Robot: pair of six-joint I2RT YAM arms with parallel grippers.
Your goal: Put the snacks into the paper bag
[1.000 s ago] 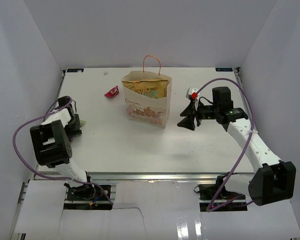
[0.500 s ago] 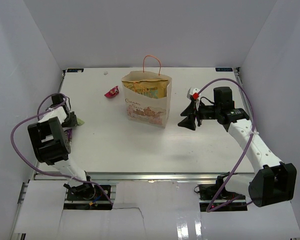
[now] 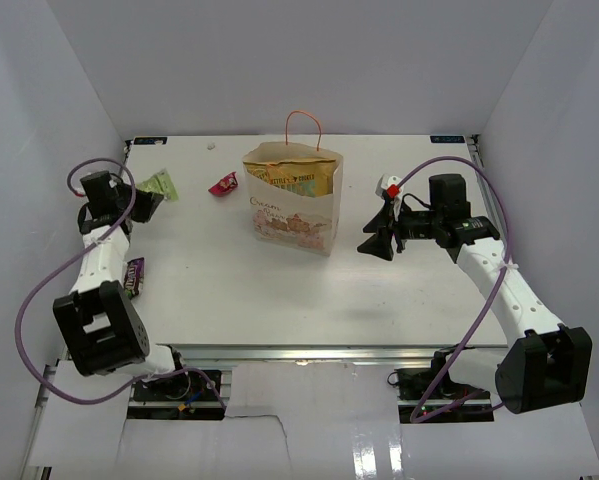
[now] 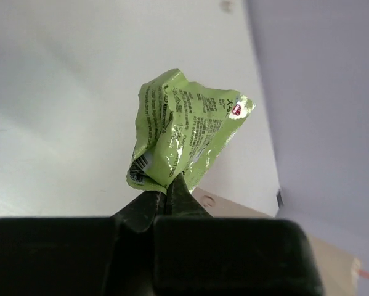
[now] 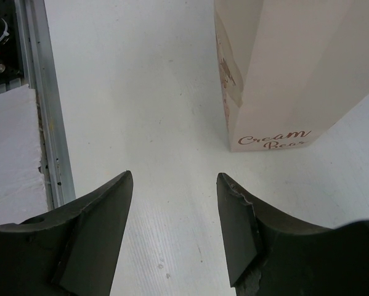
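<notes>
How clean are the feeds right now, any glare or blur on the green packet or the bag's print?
Left wrist: the green packet is in sharp focus with small glints on its foil, and the left pincer clamping it is a dark, featureless mass. Right wrist: the paper bag script is crisp, and the open right pincer is dark. Top external: even light, with glare only on the near white sheet.

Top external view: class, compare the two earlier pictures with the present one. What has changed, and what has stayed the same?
The left pincer, shut on the green packet, has carried it away from the robot's side, toward the back. The right pincer stays open beside the paper bag. The red-pink packet and the chip bag inside the bag have not moved.
</notes>
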